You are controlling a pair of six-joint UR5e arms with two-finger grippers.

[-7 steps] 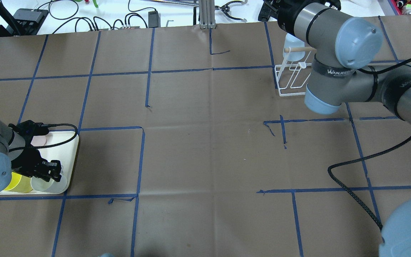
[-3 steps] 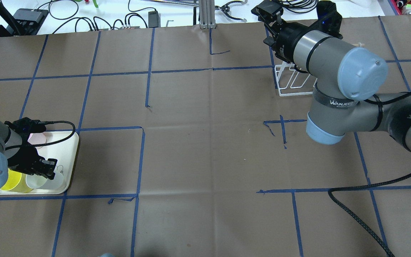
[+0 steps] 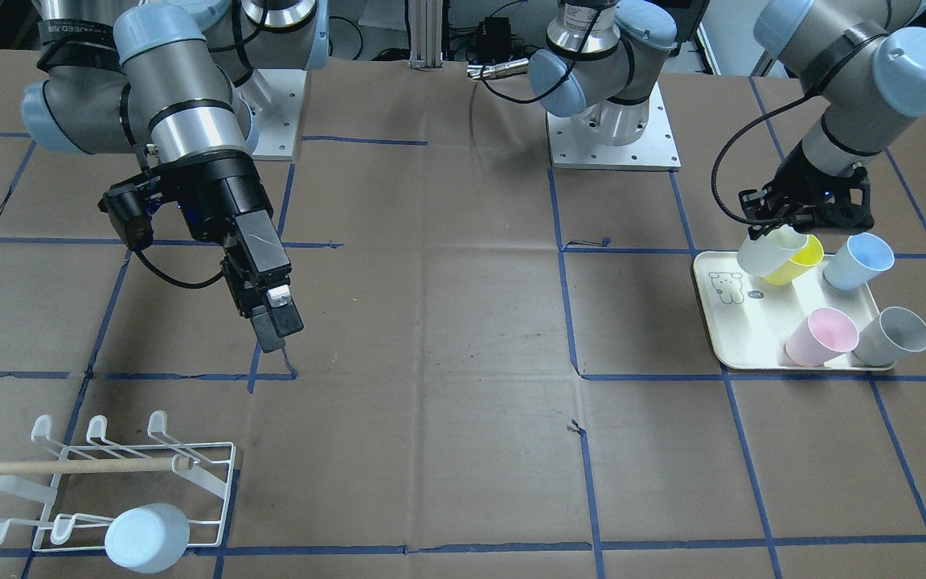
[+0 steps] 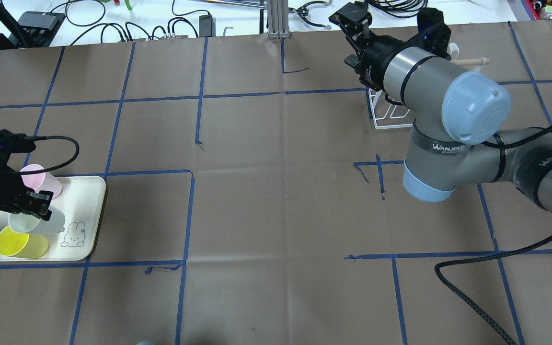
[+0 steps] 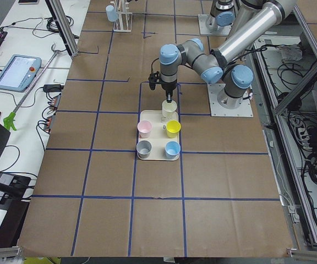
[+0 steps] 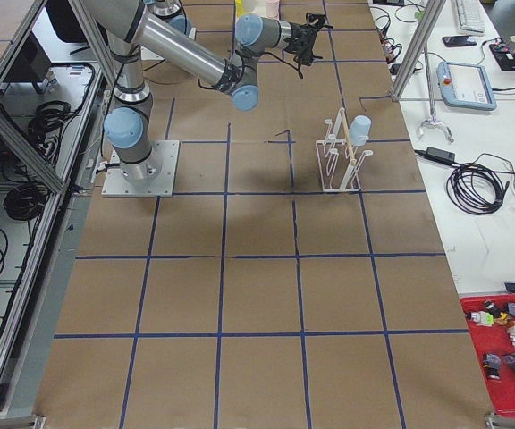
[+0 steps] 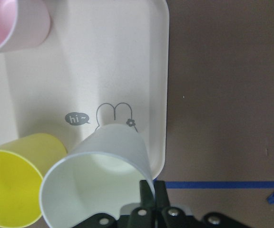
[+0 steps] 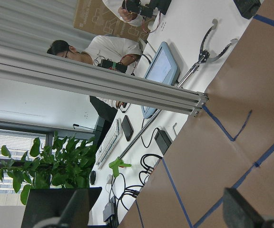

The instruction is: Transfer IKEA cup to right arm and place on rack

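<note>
Cups of smooth plastic crowd a cream rectangular tray (image 4: 86,211) with rounded corners. A yellow cup (image 3: 801,256), a pale-blue cup (image 3: 857,261), a pink cup (image 3: 821,336) and a grey cup (image 3: 891,338) all stand upright there. The off-white plastic cup (image 3: 764,251) is at the tray's corner nearest the robot, held up in the air beside the yellow cup. The left gripper (image 7: 154,192) pinches its rim, one finger inside and one outside. This cup hangs clear of the tray.

Beside it, the tray carries a thin line drawing of a long-eared animal (image 7: 114,114) and a grey speech bubble (image 7: 76,118) that reads "hi~".

The right gripper (image 3: 280,331) hangs over the table (image 3: 447,338), which is covered in brown paper. Its jaws are spread wide with nothing between them.

The white wire rack (image 3: 194,476) stands well apart from the tray, at the far corner on the robot's right. It has two rows of upturned rounded prongs, and a light wooden dowel (image 3: 69,466) lies across them. Another pale-blue cup on the rack (image 3: 147,537) sits over an end prong. In the overhead view the right arm (image 4: 448,96) covers most of the rack.

Blue tape lines (image 3: 567,322) divide the paper into squares. A black strap (image 4: 451,147) on the right arm bears white letters, about "WANJEE", with the end hidden.
</note>
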